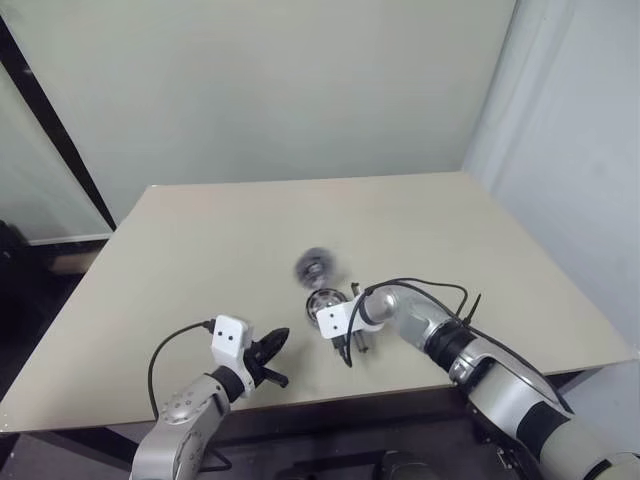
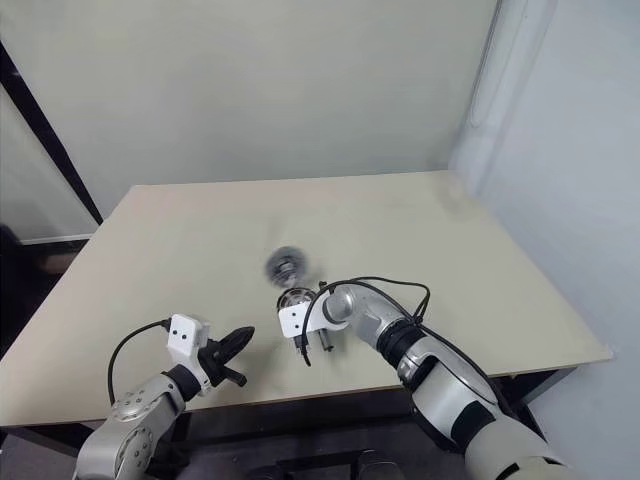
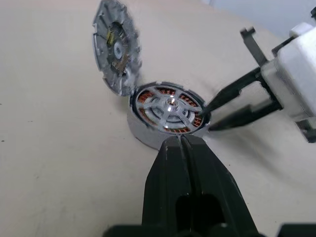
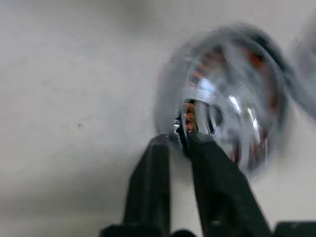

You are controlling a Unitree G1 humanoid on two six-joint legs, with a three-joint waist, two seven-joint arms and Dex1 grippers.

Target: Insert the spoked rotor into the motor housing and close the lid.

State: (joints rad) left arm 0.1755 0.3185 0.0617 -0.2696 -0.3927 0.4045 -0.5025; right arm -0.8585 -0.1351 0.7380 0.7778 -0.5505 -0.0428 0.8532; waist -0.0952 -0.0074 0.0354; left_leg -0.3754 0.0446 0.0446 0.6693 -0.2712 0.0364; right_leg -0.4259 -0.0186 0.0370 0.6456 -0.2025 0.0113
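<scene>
Left gripper [image 1: 272, 352]: fingers pressed together, low, level. Right gripper [image 1: 352, 350]: angled steeply downward (fingers nearly together, narrow gap).

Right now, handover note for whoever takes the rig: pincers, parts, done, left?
Left pincer: shut, empty, pointed at the motor housing from the near side.
Right pincer: fingers nearly together, pinching the housing's rim, one finger inside, one outside.
Spoked rotor: already seated in the housing, copper windings visible between the spokes.
Lid: off, just beyond the housing, tilted up on edge with its lower rim against the housing.
Done: rotor inserted.
Left: put the lid on the housing and close it.
</scene>
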